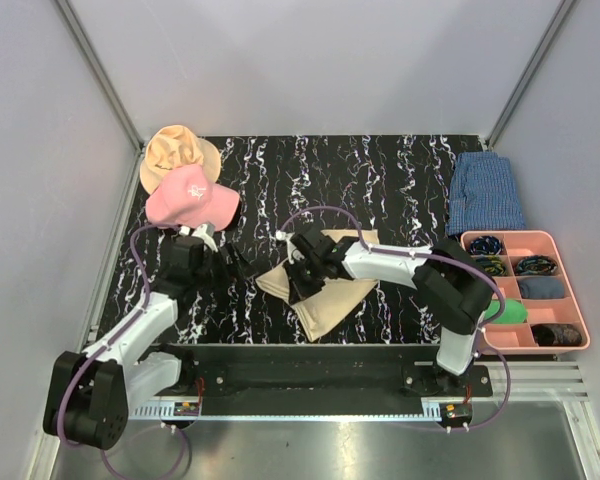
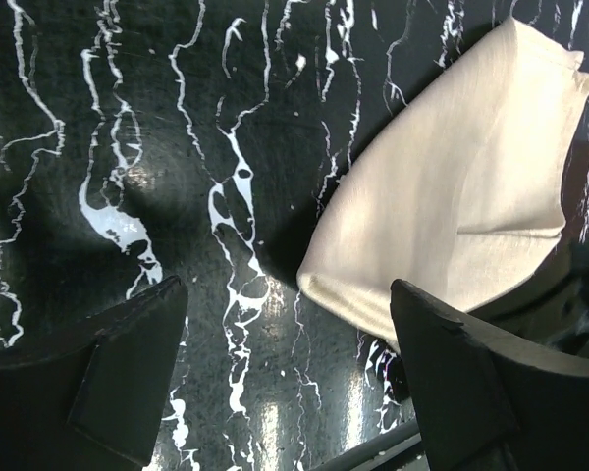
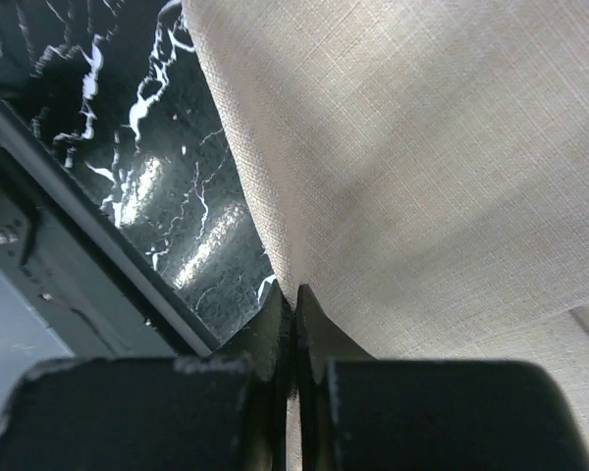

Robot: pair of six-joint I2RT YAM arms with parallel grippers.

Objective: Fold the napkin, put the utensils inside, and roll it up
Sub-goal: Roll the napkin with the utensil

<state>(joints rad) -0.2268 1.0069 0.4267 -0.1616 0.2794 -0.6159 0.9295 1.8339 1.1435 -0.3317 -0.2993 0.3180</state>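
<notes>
The napkin [image 1: 325,290] lies folded on the counter [image 1: 380,180], right of the pink cap [image 1: 190,197]; right hand [image 3: 294,304] pinches its edge, left hand [image 2: 285,309] spread, nearer the cap

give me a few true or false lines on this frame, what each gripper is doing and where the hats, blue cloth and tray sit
1. The right gripper is shut on an edge of the napkin. True.
2. The left gripper is clamped on the napkin. False: its fingers are spread wide and grip nothing.
3. The pink cap overlaps the tan hat at the far left corner of the table. True.
4. The blue checked cloth lies inside the pink tray. False: it lies on the table just beyond the tray's far edge.
5. The napkin is rolled into a tight tube. False: it lies as a loosely folded flat piece.
</notes>
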